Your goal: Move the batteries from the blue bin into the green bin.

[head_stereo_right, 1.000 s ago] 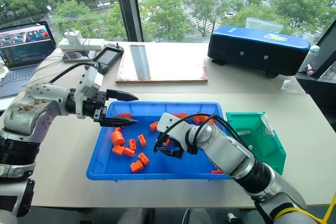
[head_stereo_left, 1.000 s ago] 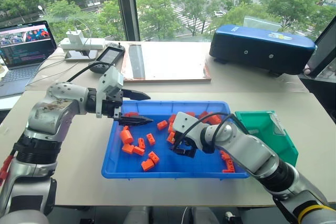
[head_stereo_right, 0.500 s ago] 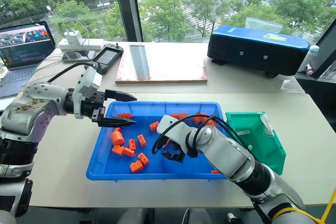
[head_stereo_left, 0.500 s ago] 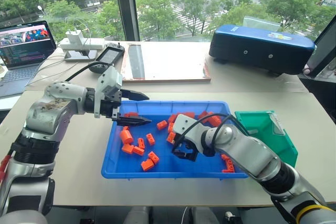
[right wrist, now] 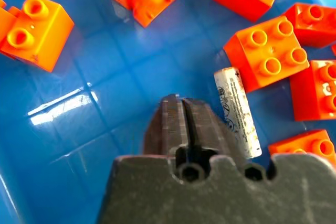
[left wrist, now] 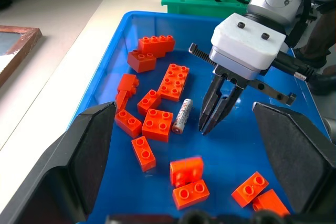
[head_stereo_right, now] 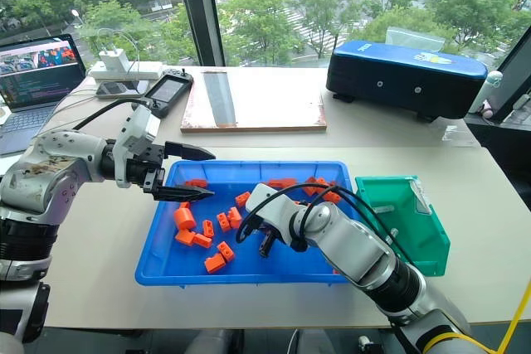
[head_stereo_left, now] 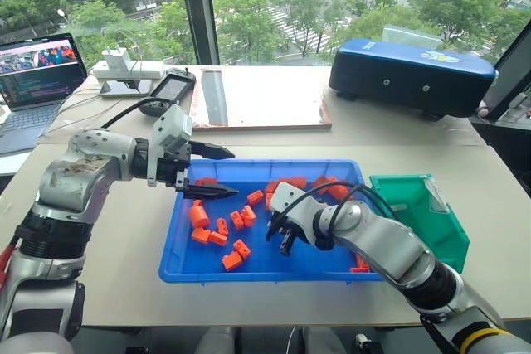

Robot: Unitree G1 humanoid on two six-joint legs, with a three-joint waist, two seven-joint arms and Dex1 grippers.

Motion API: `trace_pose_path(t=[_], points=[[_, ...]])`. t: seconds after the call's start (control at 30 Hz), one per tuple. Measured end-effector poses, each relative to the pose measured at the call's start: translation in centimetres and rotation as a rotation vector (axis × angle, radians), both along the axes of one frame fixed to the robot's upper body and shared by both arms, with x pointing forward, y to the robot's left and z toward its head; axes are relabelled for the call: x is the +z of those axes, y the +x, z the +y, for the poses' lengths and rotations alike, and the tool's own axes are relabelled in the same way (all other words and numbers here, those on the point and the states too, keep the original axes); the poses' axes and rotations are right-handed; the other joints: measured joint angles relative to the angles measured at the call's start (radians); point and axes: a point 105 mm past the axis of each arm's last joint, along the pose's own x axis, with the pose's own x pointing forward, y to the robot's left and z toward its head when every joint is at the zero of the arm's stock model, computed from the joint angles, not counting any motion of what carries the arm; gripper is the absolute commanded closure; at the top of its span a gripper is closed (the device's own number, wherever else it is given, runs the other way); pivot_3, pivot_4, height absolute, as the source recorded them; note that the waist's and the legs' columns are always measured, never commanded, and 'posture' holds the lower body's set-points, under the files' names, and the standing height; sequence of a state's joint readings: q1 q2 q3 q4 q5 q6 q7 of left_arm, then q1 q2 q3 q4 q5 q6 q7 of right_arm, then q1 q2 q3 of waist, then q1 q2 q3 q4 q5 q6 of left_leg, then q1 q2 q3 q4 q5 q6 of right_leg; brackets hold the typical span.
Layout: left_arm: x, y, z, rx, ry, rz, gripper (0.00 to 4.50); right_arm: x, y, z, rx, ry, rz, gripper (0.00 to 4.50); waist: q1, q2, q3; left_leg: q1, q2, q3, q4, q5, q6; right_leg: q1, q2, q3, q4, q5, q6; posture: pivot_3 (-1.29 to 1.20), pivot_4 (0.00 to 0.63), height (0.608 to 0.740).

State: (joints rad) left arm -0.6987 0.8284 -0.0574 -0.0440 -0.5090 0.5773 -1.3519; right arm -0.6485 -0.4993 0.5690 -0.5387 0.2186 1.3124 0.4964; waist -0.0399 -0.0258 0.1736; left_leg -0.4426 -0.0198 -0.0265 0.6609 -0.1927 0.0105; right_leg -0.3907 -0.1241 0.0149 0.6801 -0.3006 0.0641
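Note:
One battery point(left wrist: 182, 115), a small silver-white cylinder, lies on the floor of the blue bin point(head_stereo_left: 257, 164) among orange bricks. My right gripper point(left wrist: 207, 126) is shut with nothing between its fingers. Its tips point down at the bin floor right beside the battery point(right wrist: 237, 109), a little apart from it. My left gripper point(head_stereo_left: 224, 173) hangs open and empty over the bin's left end. The green bin point(head_stereo_left: 448, 242) stands against the blue bin's right end.
Several orange bricks point(head_stereo_left: 235, 253) are scattered across the blue bin. On the table behind it lie a wooden board point(head_stereo_left: 264, 99), a dark-blue hard case point(head_stereo_left: 411, 76), a handheld device point(head_stereo_left: 170, 89) and a laptop point(head_stereo_left: 37, 72).
My right gripper has gone from wide open to shut, catching nothing; the battery stays beside it. An orange brick near it has slid left. The left arm has kept still.

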Motion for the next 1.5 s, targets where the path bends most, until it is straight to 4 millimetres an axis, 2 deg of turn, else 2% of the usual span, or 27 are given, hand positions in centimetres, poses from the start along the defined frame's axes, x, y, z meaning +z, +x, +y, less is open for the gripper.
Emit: trace_pose_path(t=[0.2,0.3,0.37,0.47,0.53,0.8,1.03,1.17,1.27,1.47,1.5], points=[[0.0,0.0,0.0,0.001,0.0,0.0,0.0,0.6,0.2,-0.2,0.023,-0.01,-0.02,4.48,0.0,0.0,0.0,0.0,0.0,0.0,0.0,0.0,0.0,0.0,0.0,0.0,0.0,0.0,0.0,0.0,0.15,0.732],[0.0,0.0,0.0,0.002,0.0,-0.001,0.0,1.3,0.1,-0.2,0.047,0.001,-0.019,3.71,0.0,0.0,0.0,0.0,0.0,0.0,0.0,0.0,0.0,0.0,0.0,0.0,0.0,0.0,0.0,0.0,0.15,0.732],[0.0,0.0,0.0,0.004,-0.001,-0.001,0.0,2.6,-0.2,-0.3,0.071,0.04,-0.014,3.08,0.0,0.0,0.0,0.0,0.0,0.0,0.0,0.0,0.0,0.0,0.0,0.0,0.0,0.0,0.0,0.0,0.15,0.732],[0.0,0.1,0.0,0.004,-0.002,-0.003,0.0,3.7,0.4,-1.5,0.053,0.029,-0.041,1.97,0.003,0.0,0.0,0.0,0.0,0.0,0.0,0.0,0.0,0.001,0.0,0.0,0.0,0.0,0.0,0.0,0.15,0.732],[0.0,0.1,-0.1,0.004,-0.005,-0.003,0.0,3.7,1.1,-2.5,0.019,0.004,-0.057,1.34,0.003,0.0,0.0,0.0,0.0,0.0,0.0,0.0,0.0,0.0,0.0,0.0,-0.001,0.0,0.0,0.0,0.15,0.732],[0.0,0.1,-0.3,-0.001,-0.012,-0.005,0.0,2.9,1.4,-2.6,0.025,0.018,-0.025,1.34,-0.002,0.0,0.0,0.0,0.0,0.0,0.0,0.0,0.0,0.0,0.0,0.0,0.0,0.0,0.0,0.0,0.15,0.732],[-0.2,0.1,-0.2,0.008,-0.012,-0.002,0.0,0.8,0.8,-1.6,0.08,0.006,0.035,1.34,-0.002,0.0,0.0,0.0,0.0,0.0,0.0,0.0,0.0,0.0,0.0,0.0,0.0,0.0,0.0,0.0,0.15,0.732],[-0.2,0.2,-0.2,0.012,-0.013,-0.003,0.0,0.2,1.3,-1.7,0.069,-0.002,0.038,1.34,-0.002,0.0,0.0,0.0,0.0,0.0,0.0,0.0,0.0,0.0,0.0,0.0,0.0,0.0,0.0,0.0,0.15,0.732],[-0.3,0.2,-0.1,0.018,-0.013,-0.001,0.0,-0.3,1.6,-1.5,0.068,0.014,0.045,2.06,-0.002,0.0,0.0,0.0,0.0,0.0,0.0,0.0,0.0,0.0,0.0,0.0,0.0,0.0,0.0,0.0,0.15,0.732],[-0.3,0.2,-0.2,0.02,-0.013,-0.004,0.0,-0.4,1.6,-1.5,0.065,0.034,0.052,4.06,-0.001,0.0,0.0,0.001,0.0,0.0,0.0,0.0,0.0,0.001,0.0,0.0,0.0,0.0,0.0,0.0,0.15,0.732],[-0.3,0.2,-0.2,0.021,-0.013,-0.004,0.0,-0.4,1.6,-1.5,0.064,0.037,0.056,4.24,-0.001,0.0,0.0,0.001,0.0,0.0,0.0,0.0,0.0,0.001,0.0,0.0,0.0,0.0,0.0,0.0,0.15,0.732]])
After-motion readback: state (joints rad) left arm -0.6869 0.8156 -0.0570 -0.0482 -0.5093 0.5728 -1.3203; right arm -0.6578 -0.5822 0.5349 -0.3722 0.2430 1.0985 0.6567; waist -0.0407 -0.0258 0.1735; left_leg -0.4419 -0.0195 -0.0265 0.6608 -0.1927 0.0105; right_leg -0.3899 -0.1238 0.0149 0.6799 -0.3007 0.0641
